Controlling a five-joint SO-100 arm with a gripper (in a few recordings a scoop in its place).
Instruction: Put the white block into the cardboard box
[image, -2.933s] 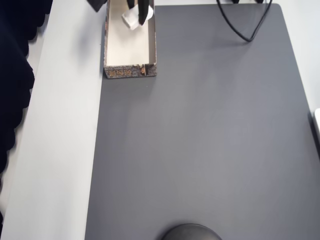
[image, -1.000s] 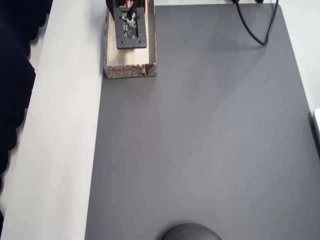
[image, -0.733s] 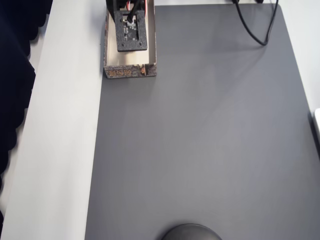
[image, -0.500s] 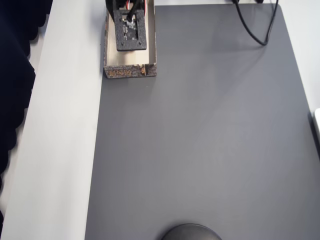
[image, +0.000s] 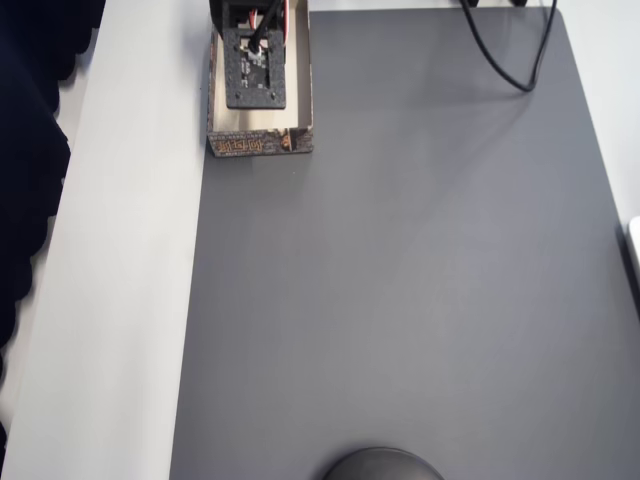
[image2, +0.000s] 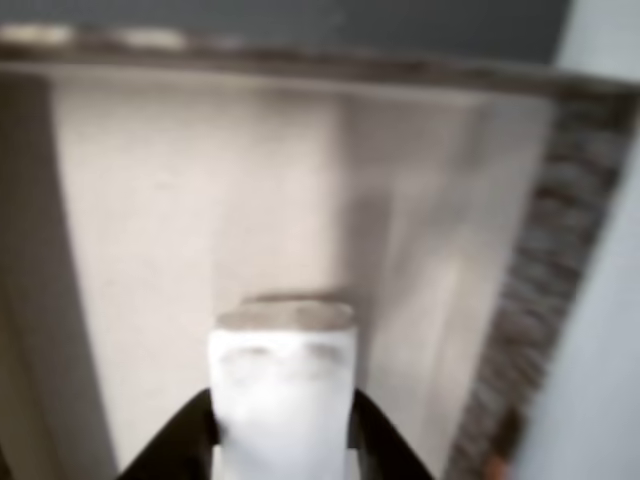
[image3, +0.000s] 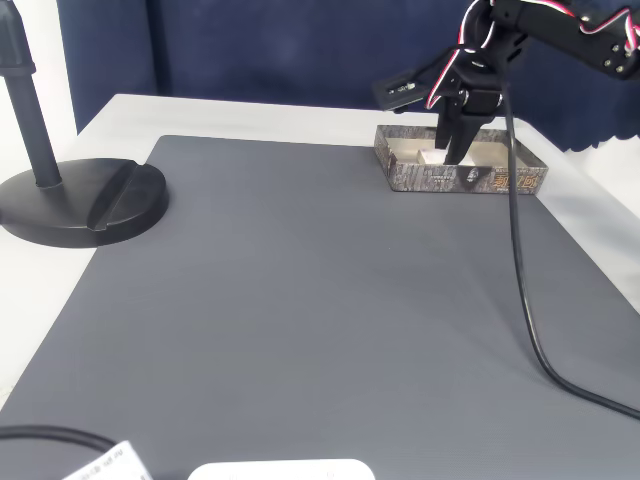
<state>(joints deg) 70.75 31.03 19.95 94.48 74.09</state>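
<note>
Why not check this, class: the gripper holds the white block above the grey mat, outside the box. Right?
Not quite. The gripper does hold the block, but inside the box, not above the mat. The wrist view shows the block between the fingers with the box's cream floor and walls around it.

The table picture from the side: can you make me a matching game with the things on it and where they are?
Things:
1. white block
2. cardboard box
3. black round stand
4. black cable

Places:
A. at the left edge of the table
B. between the fingers of the gripper, inside the box
C. trailing across the grey mat on the right
D. at the far edge of the grey mat

Pairs: 1-B, 2-D, 3-A, 4-C
</note>
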